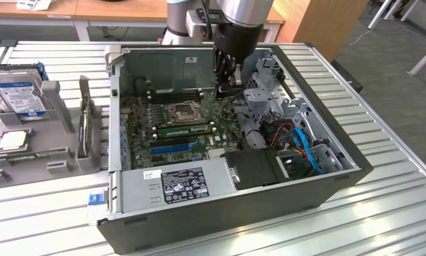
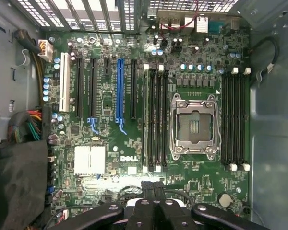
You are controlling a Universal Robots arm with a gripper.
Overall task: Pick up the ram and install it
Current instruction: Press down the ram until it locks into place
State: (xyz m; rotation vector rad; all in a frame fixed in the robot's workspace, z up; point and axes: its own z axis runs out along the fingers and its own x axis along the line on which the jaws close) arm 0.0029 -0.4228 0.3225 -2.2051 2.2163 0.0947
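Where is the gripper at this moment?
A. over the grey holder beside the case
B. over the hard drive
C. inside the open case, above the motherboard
C: the gripper hangs inside the computer case, and the motherboard lies below it.

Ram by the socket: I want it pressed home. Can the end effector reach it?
Probably yes: the shut end effector hangs inside the open case over the board, and nothing covers the ram.
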